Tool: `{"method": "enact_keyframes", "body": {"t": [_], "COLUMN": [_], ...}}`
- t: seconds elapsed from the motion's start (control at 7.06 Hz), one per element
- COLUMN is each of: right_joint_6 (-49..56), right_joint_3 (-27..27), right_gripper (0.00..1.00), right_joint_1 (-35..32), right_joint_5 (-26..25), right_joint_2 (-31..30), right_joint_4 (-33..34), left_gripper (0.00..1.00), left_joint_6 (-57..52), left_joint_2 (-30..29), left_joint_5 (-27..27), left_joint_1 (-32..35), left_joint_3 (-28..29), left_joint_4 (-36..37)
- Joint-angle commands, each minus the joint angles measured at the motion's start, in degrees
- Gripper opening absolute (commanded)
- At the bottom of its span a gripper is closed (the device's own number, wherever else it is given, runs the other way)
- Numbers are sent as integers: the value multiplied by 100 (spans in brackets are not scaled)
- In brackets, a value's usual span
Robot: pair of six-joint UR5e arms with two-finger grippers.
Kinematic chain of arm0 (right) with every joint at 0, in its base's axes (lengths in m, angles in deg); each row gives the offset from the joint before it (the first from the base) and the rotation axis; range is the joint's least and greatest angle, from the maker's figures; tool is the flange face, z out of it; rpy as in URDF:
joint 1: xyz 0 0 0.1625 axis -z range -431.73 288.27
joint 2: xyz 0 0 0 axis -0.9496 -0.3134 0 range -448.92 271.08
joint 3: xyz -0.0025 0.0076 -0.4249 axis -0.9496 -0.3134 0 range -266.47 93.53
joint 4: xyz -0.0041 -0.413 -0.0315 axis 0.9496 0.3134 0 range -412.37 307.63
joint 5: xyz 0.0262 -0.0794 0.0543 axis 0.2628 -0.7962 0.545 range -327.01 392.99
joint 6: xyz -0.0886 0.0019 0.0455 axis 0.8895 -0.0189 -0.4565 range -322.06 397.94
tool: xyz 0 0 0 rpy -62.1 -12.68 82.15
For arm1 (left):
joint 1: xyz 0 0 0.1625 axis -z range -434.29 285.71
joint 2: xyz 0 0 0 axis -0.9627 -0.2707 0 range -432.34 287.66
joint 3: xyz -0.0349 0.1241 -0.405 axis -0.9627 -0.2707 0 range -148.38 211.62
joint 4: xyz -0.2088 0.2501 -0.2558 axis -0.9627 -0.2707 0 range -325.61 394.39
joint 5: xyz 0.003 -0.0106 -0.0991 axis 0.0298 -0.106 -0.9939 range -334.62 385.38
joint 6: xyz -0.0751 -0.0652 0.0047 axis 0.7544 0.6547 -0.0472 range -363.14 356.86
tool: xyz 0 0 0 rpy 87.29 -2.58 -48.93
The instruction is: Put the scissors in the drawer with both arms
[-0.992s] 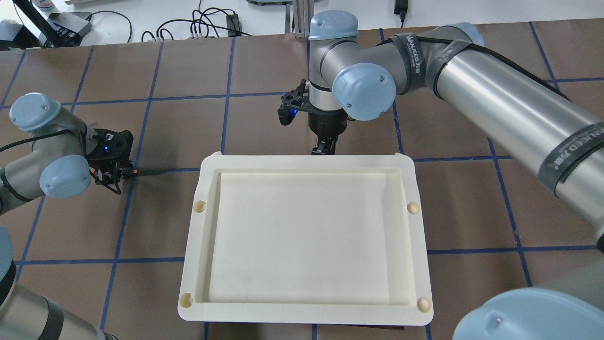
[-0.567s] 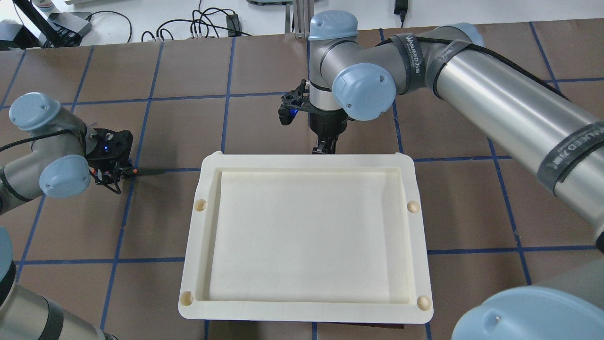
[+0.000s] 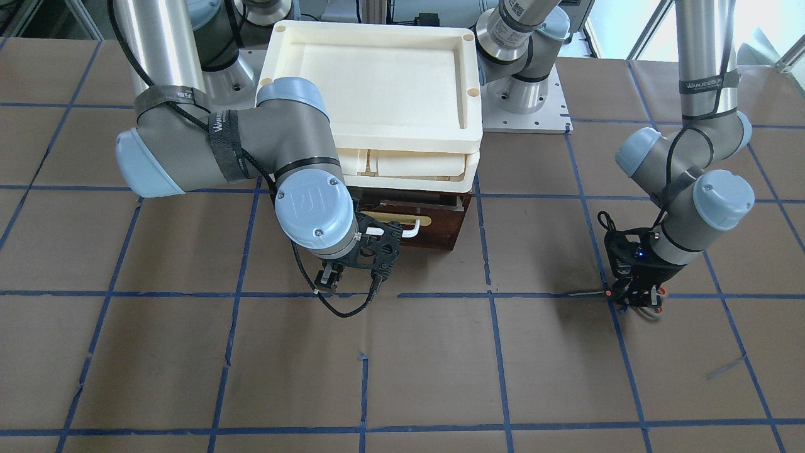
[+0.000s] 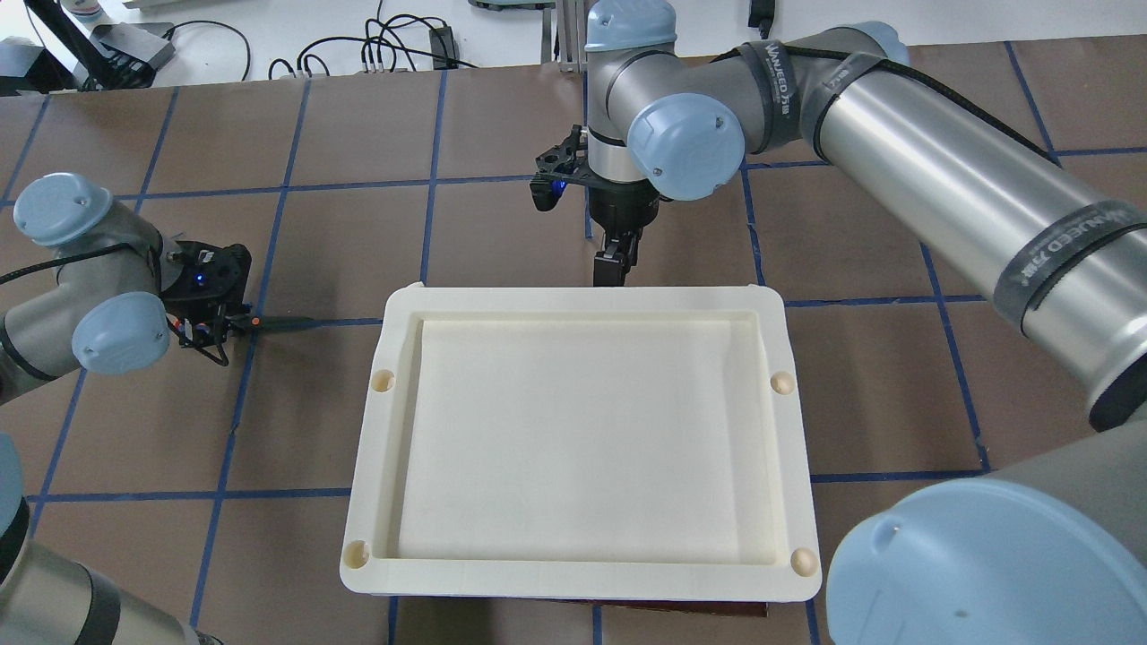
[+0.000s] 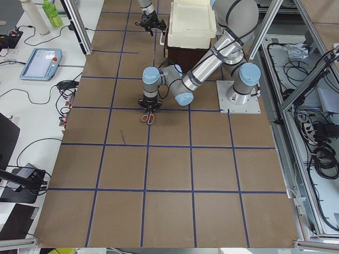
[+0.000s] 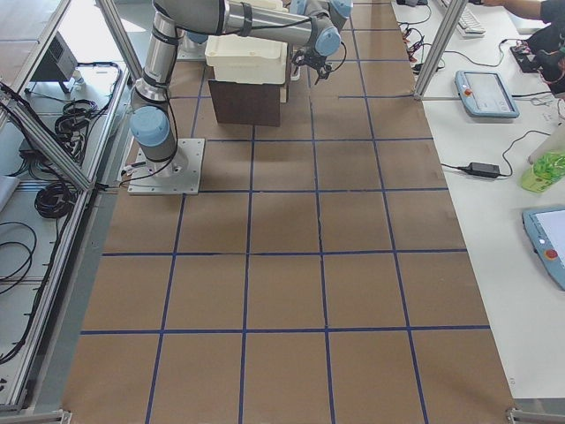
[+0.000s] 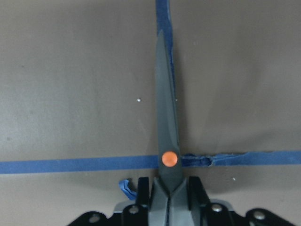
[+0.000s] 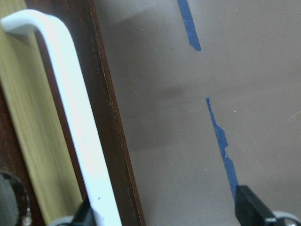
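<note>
The scissors point(image 7: 167, 132) lie blades-forward in my left gripper point(image 7: 168, 188), which is shut on them just behind the orange pivot dot. In the overhead view the left gripper point(image 4: 235, 324) is at the table's left and the blades point(image 4: 287, 322) point toward the trays. The dark brown drawer point(image 3: 440, 229) sits under the cream trays, its white handle point(image 3: 412, 231) facing outward. My right gripper point(image 3: 328, 280) hangs in front of the drawer, open and empty. In the right wrist view the handle point(image 8: 70, 94) runs past one fingertip point(image 8: 84, 212).
Two stacked cream plastic trays point(image 4: 394, 313) rest on top of the drawer cabinet and hide the drawer from above. The table is brown with blue tape lines. Cables and devices lie beyond its far edge point(image 4: 376, 54).
My right gripper has moved a little away from the tray's edge, out across the table. My left gripper with the scissors has hardly moved.
</note>
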Motion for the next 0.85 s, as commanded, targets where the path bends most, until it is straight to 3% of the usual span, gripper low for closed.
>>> {"method": "enact_keyframes", "body": {"t": [0.0, 0.71], "right_joint_6": [69, 184], "right_joint_3": [-80, -598], "right_gripper": [100, 100], "right_joint_1": [23, 103], "right_joint_5": [-13, -40], "right_joint_2": [69, 438], "right_joint_4": [0, 0], "left_gripper": [13, 11], "left_joint_6": [30, 707], "left_joint_2": [35, 412], "left_joint_5": [6, -29], "left_joint_1": [0, 131], "left_joint_3": [93, 505], "left_joint_4": [-3, -757]}}
